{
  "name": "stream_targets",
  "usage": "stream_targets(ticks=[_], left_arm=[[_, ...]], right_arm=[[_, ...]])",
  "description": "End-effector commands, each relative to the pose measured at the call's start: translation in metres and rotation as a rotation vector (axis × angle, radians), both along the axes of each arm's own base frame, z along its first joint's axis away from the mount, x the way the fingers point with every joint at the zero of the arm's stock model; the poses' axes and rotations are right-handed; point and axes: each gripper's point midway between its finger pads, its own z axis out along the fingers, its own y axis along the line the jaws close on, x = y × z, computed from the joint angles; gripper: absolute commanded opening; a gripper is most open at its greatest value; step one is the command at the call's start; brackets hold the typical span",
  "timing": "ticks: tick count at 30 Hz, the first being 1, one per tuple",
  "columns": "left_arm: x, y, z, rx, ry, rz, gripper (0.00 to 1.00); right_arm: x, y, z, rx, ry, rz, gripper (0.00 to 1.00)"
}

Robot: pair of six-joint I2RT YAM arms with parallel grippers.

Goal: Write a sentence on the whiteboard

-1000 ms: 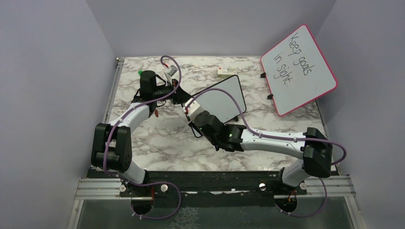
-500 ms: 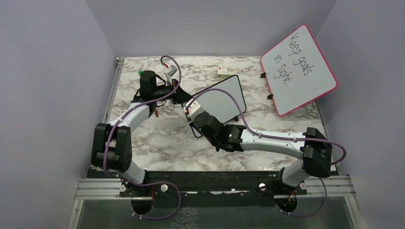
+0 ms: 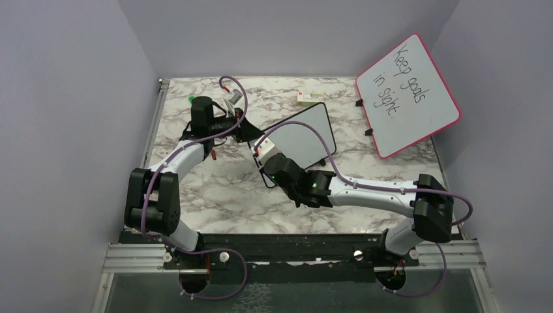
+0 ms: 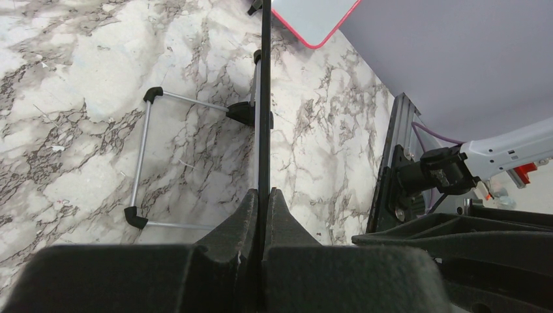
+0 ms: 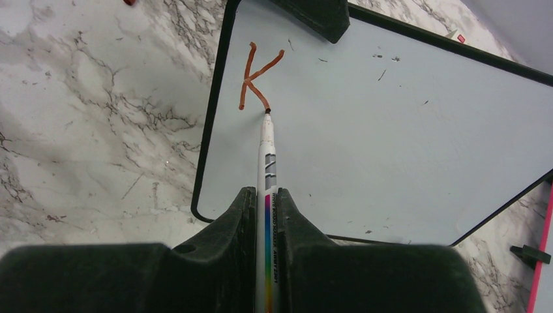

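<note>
Top external view: a marble-patterned desk (image 3: 222, 189) carries the scene, with two arms reaching in from its near edge. At the rear right corner a pink-framed board (image 3: 424, 111) stands tilted, with black handwriting reading "Keep goals in sight". The whiteboard (image 3: 303, 140), black-framed with rounded corners, stands tilted near the middle of the desk, toward the back and well apart from the pink-framed board. Left wrist view: the left tool (image 4: 263, 195) is closed narrowly on the thin black edge of the whiteboard, seen edge-on, and a wire foot (image 4: 140, 163) with black end caps runs from that edge onto the desk. Right wrist view: the right tool (image 5: 266, 195) is clamped around a white marker (image 5: 268, 150), whose barrel runs forward between the fingers. A small white box (image 3: 310, 98) lies behind the whiteboard near the desk's far edge. The marker's tip touches the board at the foot of a single red-brown letter K (image 5: 255, 75), all of the sentence that is visible, near one corner of the otherwise blank writing surface.
</note>
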Motion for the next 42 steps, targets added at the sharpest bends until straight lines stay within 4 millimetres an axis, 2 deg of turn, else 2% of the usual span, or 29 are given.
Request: stream_targets(ticks=[1,9,18,42], left_arm=[[-0.006,-0.001,-0.002,-0.007,0.02,-0.034,0.0],[-0.006,-0.001,-0.003,-0.007,0.021,-0.034,0.0],[-0.006,-0.001,-0.003,-0.006,0.023,-0.033,0.0],[-0.006,-0.001,-0.003,-0.006,0.021,-0.035,0.0]], right_arm=[[0.001,-0.003,0.001,0.0,-0.011,-0.009,0.01],[-0.004,0.0,0.026,0.081,-0.038,0.046,0.01],[0.004,0.004,0.035,0.115,-0.084,0.027,0.01],[0.018,0.003,0.027,0.093,-0.094,-0.025,0.01]])
